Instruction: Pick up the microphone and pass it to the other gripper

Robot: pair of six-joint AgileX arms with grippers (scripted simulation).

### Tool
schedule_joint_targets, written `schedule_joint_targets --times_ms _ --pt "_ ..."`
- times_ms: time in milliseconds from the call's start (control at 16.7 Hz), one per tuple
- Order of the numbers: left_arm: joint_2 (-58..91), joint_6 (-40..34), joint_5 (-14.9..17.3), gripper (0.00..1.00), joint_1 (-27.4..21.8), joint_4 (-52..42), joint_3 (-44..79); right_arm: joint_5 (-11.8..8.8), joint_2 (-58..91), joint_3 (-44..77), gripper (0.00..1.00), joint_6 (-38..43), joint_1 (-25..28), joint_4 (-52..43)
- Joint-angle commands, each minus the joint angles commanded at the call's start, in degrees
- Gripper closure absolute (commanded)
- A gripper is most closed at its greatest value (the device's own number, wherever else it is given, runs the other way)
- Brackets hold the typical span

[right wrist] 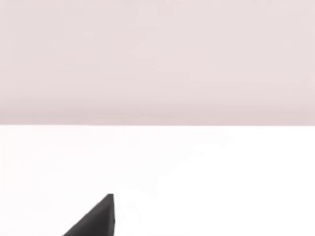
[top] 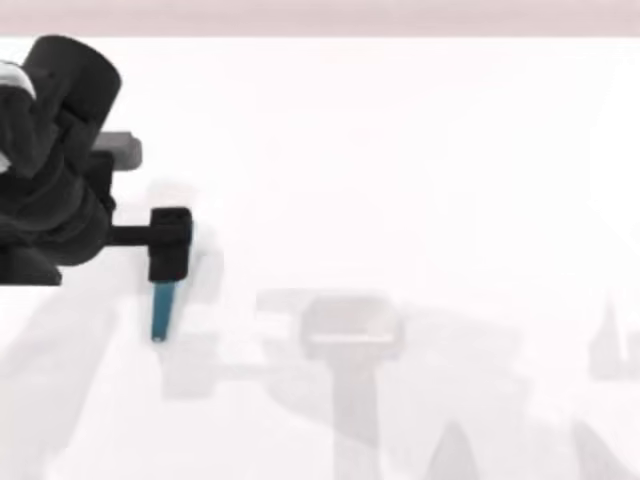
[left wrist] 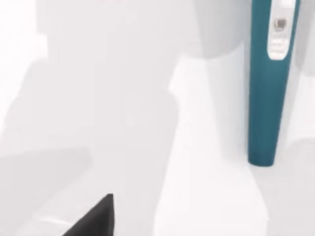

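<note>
The microphone (top: 163,310) lies on the white table at the left, its teal handle pointing toward the front edge. Its mesh head is hidden under my left gripper (top: 170,243), which hovers over that end. In the left wrist view the teal handle (left wrist: 266,93) with its white switch panel (left wrist: 280,29) stands off to one side. It is apart from the one black fingertip (left wrist: 96,221) that shows, and nothing is between the jaws, which stand open. The other gripper, my right one, is outside the top view; one black fingertip (right wrist: 98,219) shows in its wrist view, holding nothing.
The table's far edge meets a pale pink wall (top: 320,18). Grey shadows of the arms (top: 350,340) fall across the middle and right of the white table top.
</note>
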Motion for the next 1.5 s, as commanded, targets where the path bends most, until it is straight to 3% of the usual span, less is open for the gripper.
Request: schedule_joint_targets --times_ms 300,660,1200,1500 --pt "10.24 -2.04 -0.15 0.0 -2.17 -5.13 8.48 0.0 0.0 0.0 0.0 0.0 0.0 0.0" --pt "10.64 -2.04 -0.13 0.0 -1.98 -5.03 8.6 0.0 0.0 0.0 0.0 0.0 0.0 0.0" --pt "21.39 -1.41 -0.04 0.0 -1.71 14.05 0.52 0.0 0.0 0.0 0.0 0.0 0.0 0.0" --pt "22.75 -1.35 -0.02 0.0 -1.67 16.03 -0.42 0.0 0.0 0.0 0.0 0.0 0.0 0.0"
